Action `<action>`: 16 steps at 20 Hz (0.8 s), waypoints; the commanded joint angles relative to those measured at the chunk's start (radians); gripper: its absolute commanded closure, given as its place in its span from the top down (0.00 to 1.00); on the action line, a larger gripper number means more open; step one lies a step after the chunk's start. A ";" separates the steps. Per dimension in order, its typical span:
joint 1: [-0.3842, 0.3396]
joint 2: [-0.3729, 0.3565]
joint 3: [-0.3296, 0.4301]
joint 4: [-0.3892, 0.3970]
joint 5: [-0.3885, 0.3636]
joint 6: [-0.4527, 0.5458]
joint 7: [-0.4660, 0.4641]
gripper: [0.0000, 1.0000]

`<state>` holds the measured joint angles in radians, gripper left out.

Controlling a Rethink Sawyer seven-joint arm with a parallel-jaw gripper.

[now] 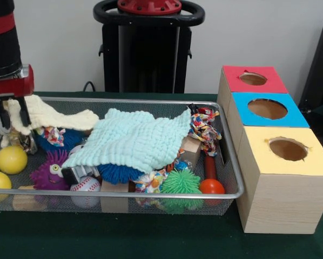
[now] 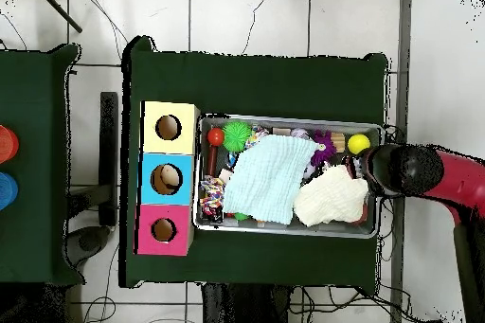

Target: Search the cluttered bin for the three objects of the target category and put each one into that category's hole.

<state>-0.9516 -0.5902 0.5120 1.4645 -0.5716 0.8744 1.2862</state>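
our end effector grips the cream cloth, soft, light and limp, at its edge. the cluttered bin sits below us on the counter; we'd lift by a bunched fold.

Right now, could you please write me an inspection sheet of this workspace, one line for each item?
Surface: green table cover.
Job's things: wire mesh bin full; red box, blue box, yellow box, each with a round hole.
Clutter: pale green cloth, cream cloth, baseball, yellow balls, spiky balls.
Tool: shut on cream cloth.
Cables: on floor.
Surroundings: second table.
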 commanded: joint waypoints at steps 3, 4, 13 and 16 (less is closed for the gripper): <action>0.051 -0.036 -0.070 0.080 0.020 -0.098 0.176 0.00; 0.058 -0.039 -0.074 0.082 0.021 -0.103 0.185 0.00; 0.095 -0.055 -0.126 0.092 0.051 -0.135 0.207 0.00; 0.113 -0.052 -0.147 0.098 0.059 -0.160 0.225 0.00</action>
<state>-0.8689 -0.6418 0.4305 1.4707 -0.5462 0.7827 1.2867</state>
